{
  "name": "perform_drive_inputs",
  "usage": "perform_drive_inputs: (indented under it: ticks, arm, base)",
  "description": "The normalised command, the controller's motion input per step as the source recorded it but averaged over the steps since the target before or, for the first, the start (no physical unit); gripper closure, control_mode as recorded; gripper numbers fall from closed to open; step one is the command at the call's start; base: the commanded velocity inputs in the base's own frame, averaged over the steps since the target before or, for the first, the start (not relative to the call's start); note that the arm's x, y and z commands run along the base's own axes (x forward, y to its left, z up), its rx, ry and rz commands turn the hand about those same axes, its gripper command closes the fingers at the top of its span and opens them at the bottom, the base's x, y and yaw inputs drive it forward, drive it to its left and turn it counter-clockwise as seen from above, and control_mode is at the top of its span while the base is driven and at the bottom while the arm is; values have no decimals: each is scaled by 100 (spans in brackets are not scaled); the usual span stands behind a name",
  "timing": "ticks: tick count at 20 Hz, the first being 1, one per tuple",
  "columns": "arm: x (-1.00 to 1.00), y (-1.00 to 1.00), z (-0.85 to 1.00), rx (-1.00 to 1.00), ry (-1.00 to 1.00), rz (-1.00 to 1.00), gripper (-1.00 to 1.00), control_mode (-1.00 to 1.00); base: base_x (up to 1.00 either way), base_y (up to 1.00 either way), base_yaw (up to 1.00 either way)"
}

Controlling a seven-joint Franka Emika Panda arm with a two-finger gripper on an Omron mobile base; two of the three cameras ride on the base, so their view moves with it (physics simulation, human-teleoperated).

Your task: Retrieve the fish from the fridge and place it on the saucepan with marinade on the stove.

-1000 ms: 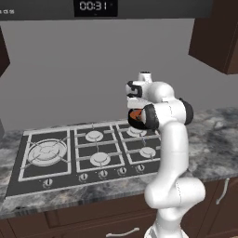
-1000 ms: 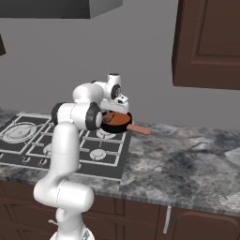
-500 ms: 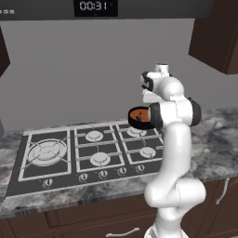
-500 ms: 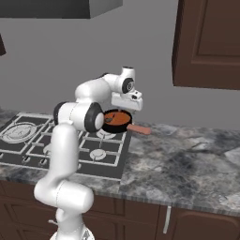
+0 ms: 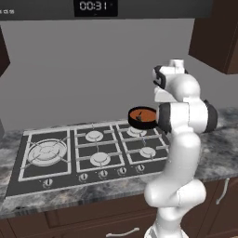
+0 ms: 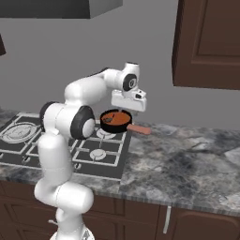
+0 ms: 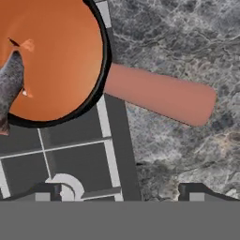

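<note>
The saucepan with marinade (image 6: 115, 121) is a shallow black pan of orange-brown liquid on the stove's (image 6: 28, 140) back right burner. Its pink handle (image 6: 139, 129) points out over the counter. The fish (image 7: 10, 82), dark grey, lies in the liquid at the pan's (image 7: 61, 51) left side; in the right base view the fish (image 6: 108, 120) is a small dark shape. My gripper (image 6: 127, 108) hangs open just above the pan's handle side, holding nothing. Its fingertips (image 7: 47, 193) stand wide apart, the gripper (image 7: 122, 194) over the stove edge. The fridge is out of view.
A grey marbled counter (image 6: 187, 164) runs right of the stove (image 5: 69, 153). Dark wood cabinets (image 6: 206, 42) hang above it, and a hood with a clock (image 5: 95, 6) sits over the burners. The stove's knobs (image 5: 102, 174) line its front edge.
The hand has drawn up and to the right, away from the middle of the pan toward its handle. The fish stays in the marinade. The jaws stay open.
</note>
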Motion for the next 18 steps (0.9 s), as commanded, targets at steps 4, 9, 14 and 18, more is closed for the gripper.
perform_drive_inputs:
  ticks: [4, 9, 14, 18]
  arm:
    - [-100, 30, 68, 0, 0, 0, -100, -100]
    - [-99, 46, 25, 0, 0, 0, -100, -100]
    - [-100, 65, 0, -4, -6, 0, -100, -100]
    - [-95, 72, 6, -5, -1, -1, -100, -100]
  base:
    - [0, 0, 0]
    - [0, 0, 0]
    - [0, 0, 0]
    - [0, 0, 0]
